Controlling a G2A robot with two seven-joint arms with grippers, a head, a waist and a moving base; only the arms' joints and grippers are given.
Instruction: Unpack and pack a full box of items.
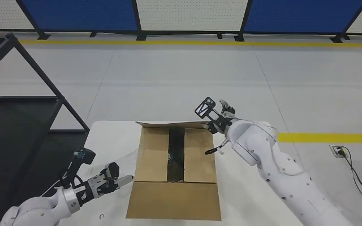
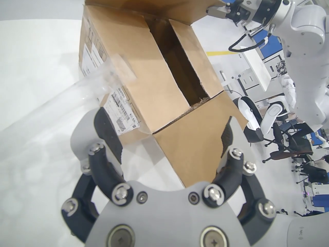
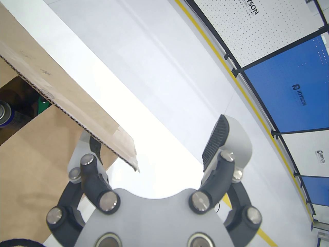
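Box (image 1: pixel 153 164) sits mid-desk (image 1: pixel 107 135), top flaps parted on a dark slot where a can (image 3: pixel 5 114) shows. Left gripper (image 2: pixel 164 122) is released, fingers spread with the near flap (image 2: pixel 195 140) corner between them. Right gripper (image 3: pixel 158 134) is released too, wide open around the raised far flap (image 3: pixel 51 73) corner.

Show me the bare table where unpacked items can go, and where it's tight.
Free: the table strip between the box's left wall, the table's left edge and the left gripper. Tight: the narrow slot between the inner flaps, and the far right corner, where the right gripper's open fingers straddle the far flap.
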